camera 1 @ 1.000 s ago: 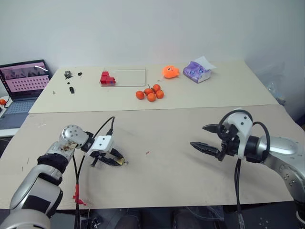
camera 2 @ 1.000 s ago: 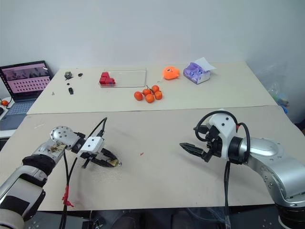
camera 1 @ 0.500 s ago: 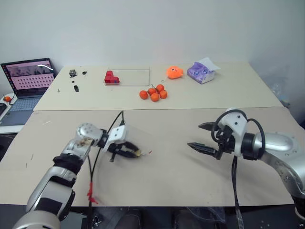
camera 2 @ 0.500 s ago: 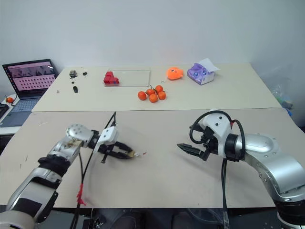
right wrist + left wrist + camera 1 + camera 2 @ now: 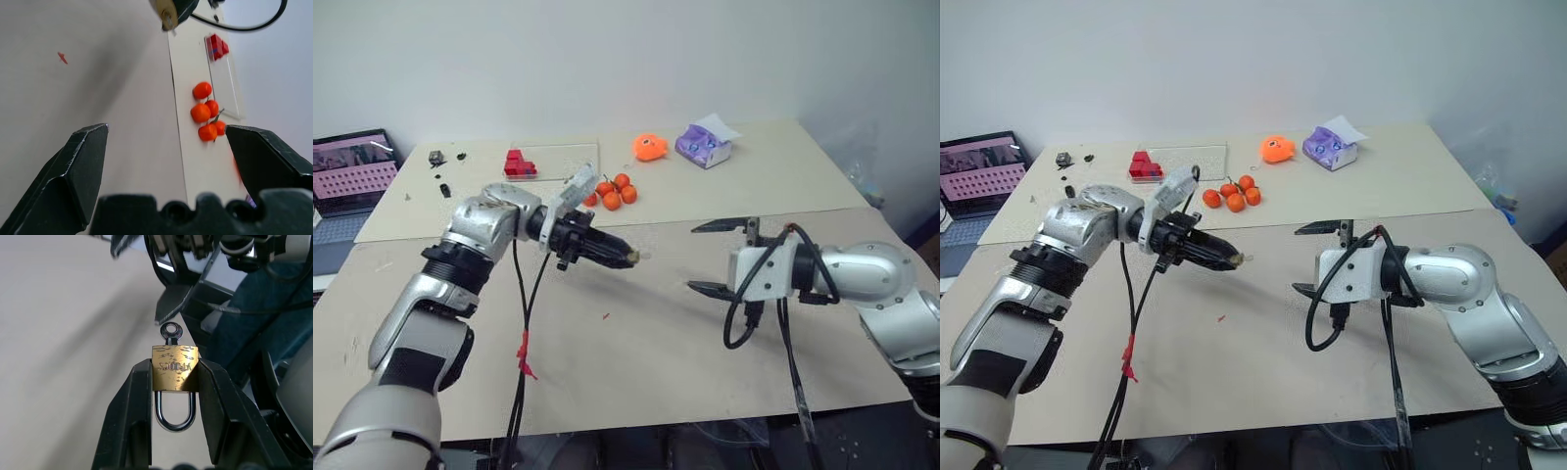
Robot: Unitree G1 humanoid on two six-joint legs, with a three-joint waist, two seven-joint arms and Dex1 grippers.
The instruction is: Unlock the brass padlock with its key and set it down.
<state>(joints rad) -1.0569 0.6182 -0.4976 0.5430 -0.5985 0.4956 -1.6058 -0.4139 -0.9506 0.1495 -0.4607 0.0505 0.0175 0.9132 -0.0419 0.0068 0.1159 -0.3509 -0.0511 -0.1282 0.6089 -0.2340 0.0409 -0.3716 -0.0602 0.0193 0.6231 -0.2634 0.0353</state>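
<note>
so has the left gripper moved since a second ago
Yes. The left gripper, shut on the brass padlock, has risen off the table and swung toward the oranges, well past the red scrap it sat beside.

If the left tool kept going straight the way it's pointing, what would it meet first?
Probably the right tool. The left tool, gripping the brass padlock with the key sticking out ahead, points at one open black finger beyond the key; the gap is unclear.
</note>
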